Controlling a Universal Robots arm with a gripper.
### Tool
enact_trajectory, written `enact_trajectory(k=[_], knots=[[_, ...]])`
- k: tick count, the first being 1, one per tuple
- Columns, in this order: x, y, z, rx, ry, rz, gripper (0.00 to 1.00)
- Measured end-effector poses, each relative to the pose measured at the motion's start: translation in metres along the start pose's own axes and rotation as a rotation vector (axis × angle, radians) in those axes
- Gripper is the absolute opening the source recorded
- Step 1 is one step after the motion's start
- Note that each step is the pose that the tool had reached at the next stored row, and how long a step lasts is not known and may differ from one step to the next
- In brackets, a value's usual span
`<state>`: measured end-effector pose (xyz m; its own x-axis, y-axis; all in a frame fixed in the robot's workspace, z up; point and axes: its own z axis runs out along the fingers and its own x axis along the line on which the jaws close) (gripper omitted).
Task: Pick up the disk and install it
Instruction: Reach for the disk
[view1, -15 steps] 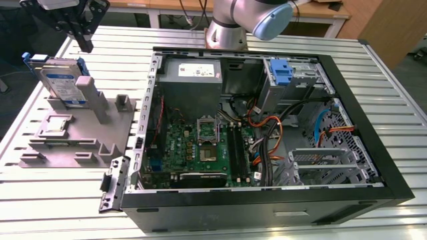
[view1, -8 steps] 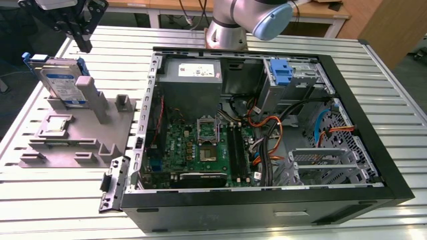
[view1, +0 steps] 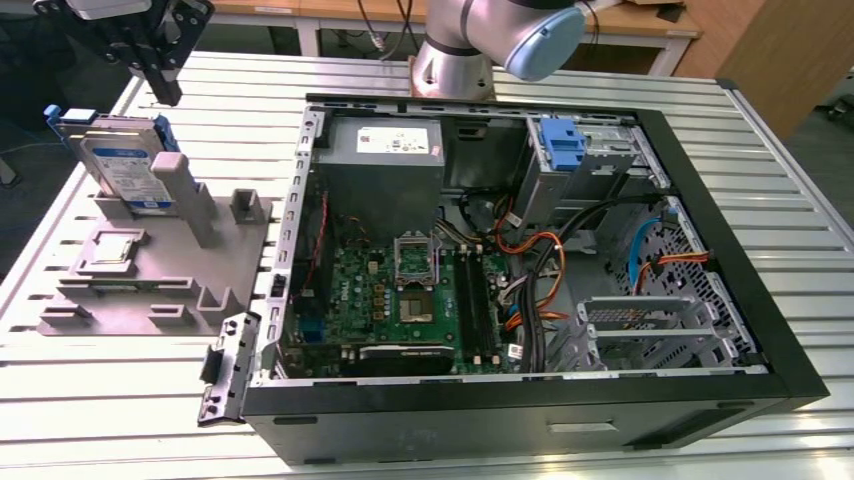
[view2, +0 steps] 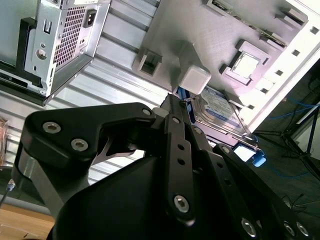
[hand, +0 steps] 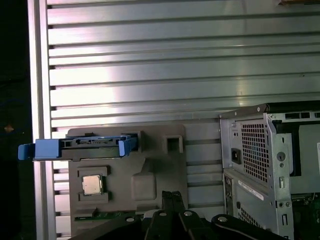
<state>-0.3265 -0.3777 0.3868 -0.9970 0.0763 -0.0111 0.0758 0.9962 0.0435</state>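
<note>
Black gripper (view1: 163, 92) above the silver, blue-railed metal disk (view1: 123, 165)
Gripper pressed together, empty; disk stands on edge, likely rigid, weighty, shock-sensitive: take its flat faces.

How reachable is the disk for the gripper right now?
Probably reachable. The gripper hangs close above the disk, which stands on edge in the grey fixture, top edge exposed, nothing between them. The fixture's post crowds one face, and the jaws look shut.

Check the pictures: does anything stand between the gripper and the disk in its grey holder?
Nothing visible does. The gripper hangs higher than the disk, apart from it, with open air between them.
</note>
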Motion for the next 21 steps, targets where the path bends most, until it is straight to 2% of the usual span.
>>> enact_trajectory(k=[21], knots=[[0.0063, -0.0005, 0.0001, 0.0000, 0.0002, 0.000, 0.10]])
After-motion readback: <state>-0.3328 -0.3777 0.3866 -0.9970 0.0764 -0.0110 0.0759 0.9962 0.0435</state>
